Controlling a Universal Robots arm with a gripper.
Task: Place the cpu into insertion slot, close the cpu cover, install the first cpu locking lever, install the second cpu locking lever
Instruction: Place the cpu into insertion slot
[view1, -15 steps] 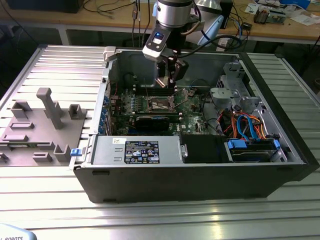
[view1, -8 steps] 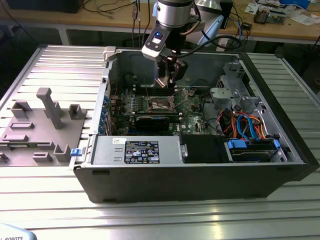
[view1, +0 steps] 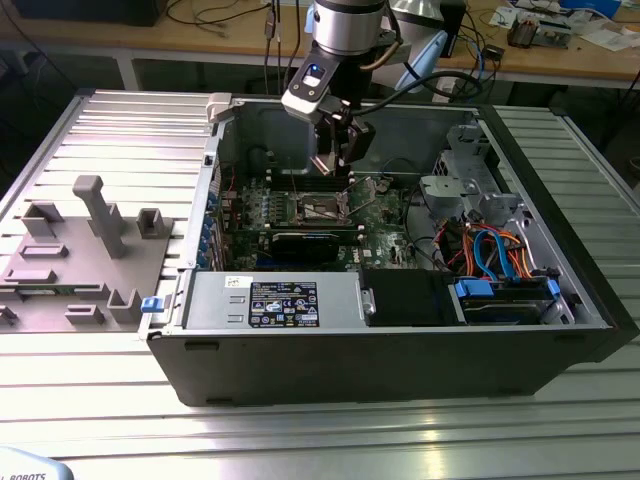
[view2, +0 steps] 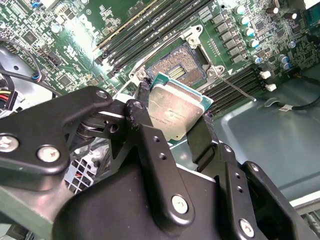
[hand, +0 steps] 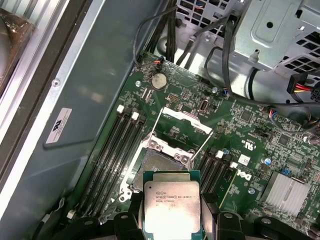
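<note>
My gripper (view2: 174, 114) is shut on the cpu (view2: 176, 111), a flat square chip with a dull silver top and green edge, held by two opposite sides between black fingers (view2: 142, 107). The chip hangs tilted a little above the insertion slot (view2: 178, 66), whose dark contact field lies bare on the green board. In the first wrist view the cpu (hand: 172, 204) overlaps the near edge of the insertion slot (hand: 156, 162). The cpu cover (hand: 186, 120) stands swung up behind it. A thin locking lever (view2: 236, 88) sticks out beside the socket. In the exterior view my gripper (view1: 333, 160) hovers inside the case above the insertion slot (view1: 318, 208).
Long black memory slots (hand: 114, 150) flank the socket on both sides. Case walls (view1: 215, 180) surround the board. A power supply (view1: 275, 300) sits at the front and a drive cage (view1: 470, 180) with blue cables (view1: 490, 250) at the exterior view's right. A grey fixture (view1: 80, 250) lies outside.
</note>
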